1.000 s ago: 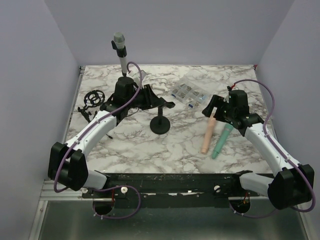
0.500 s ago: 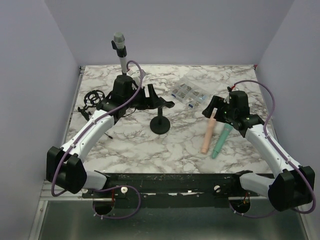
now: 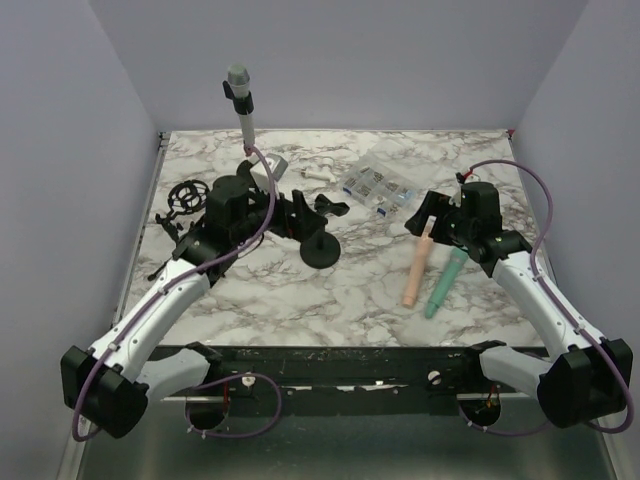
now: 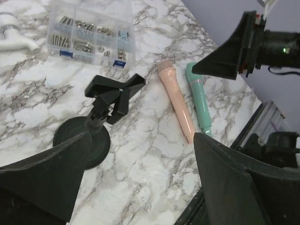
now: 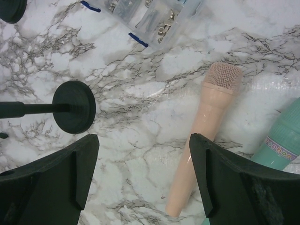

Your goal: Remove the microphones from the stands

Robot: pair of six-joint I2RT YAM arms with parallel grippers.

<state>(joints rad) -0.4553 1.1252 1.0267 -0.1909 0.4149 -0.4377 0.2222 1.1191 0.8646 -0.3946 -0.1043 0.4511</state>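
**Operator:** What are my grippers doing?

**Spotter:** Your left gripper is spread wide and empty above the small clip stand. Your right gripper is also agape and empty, over the pink microphone and the green microphone beside it.

**Operator:** My grey microphone?

**Spotter:** It is upright in its black holder, far-left of the table.

Clear box full of small screws, blue clips on front, sits on marble bench. Small white piece just left of it. Black ring thing near left edge.
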